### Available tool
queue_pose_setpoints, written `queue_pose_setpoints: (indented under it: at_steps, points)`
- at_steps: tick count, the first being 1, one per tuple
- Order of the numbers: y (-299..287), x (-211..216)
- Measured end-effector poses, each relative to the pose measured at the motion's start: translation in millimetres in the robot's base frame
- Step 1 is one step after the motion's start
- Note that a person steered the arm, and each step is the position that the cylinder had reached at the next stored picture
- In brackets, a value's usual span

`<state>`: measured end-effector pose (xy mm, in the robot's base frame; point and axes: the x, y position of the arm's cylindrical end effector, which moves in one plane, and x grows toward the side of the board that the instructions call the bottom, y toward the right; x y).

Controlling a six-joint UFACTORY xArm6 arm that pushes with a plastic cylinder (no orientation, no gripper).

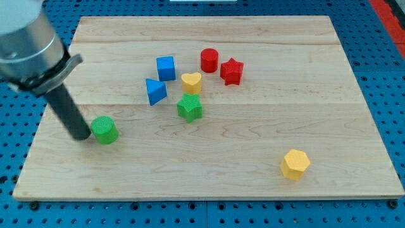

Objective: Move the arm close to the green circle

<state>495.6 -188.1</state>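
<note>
The green circle [104,130] is a short green cylinder lying on the wooden board [253,158] at the view's left. My dark rod comes down from the view's top left, and my tip [82,135] rests on the board just left of the green circle, touching or nearly touching its side.
A green star [189,107], yellow heart [191,82], blue cube [166,68], blue triangle [154,90], red cylinder [209,60] and red star [231,71] cluster in the board's middle. A yellow hexagon [295,164] lies at the bottom right. Blue pegboard surrounds the board.
</note>
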Motion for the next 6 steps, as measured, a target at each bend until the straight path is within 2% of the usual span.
queue_pose_setpoints:
  at_steps: [1, 2, 3, 4, 5, 6]
  points:
    - [109, -26]
    - [47, 5]
    - [74, 47]
    - [125, 47]
    - [156, 23]
    - [203, 26]
